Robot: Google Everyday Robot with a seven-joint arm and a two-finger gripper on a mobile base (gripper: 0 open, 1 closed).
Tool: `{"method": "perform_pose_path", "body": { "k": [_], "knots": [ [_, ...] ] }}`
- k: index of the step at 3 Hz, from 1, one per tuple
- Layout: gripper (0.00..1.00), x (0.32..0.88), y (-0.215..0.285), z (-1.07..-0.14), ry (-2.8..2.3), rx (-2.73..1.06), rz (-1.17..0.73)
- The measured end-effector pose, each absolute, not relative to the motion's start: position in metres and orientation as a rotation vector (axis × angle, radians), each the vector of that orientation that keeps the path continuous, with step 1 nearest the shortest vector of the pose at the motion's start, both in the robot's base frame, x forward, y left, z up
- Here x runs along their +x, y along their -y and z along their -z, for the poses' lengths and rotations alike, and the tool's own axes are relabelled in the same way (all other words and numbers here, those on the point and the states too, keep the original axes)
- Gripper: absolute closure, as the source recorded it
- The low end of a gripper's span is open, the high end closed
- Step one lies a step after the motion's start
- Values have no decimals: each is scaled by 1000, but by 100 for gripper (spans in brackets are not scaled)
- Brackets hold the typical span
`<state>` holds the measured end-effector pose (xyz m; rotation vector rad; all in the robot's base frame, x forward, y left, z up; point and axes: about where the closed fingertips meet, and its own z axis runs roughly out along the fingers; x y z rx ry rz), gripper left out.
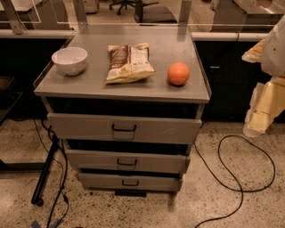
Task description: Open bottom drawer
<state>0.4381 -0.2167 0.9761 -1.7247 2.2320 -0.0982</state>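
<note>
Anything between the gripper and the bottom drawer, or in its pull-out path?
Only a black cable, flat on the floor right of the cabinet, below the gripper at far right. Nothing visible before the bottom drawer.

Warm, dim light falls on a speckled terrazzo floor (249, 209) crossed by a looping black cable (242, 195), with dark cabinets (222, 80) behind under a pale rail (231, 35), an office chair (153, 13) beyond, and a black stand leg (44, 173) at left.
</note>
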Motion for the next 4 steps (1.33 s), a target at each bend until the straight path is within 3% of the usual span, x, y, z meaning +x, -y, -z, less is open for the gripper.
{"method": "perform_pose_path", "body": {
  "k": [2,4],
  "knots": [
    [0,430,201,-954,-2199,-1724,44],
    [0,408,175,-841,-2233,-1848,-93]
  ]
}}
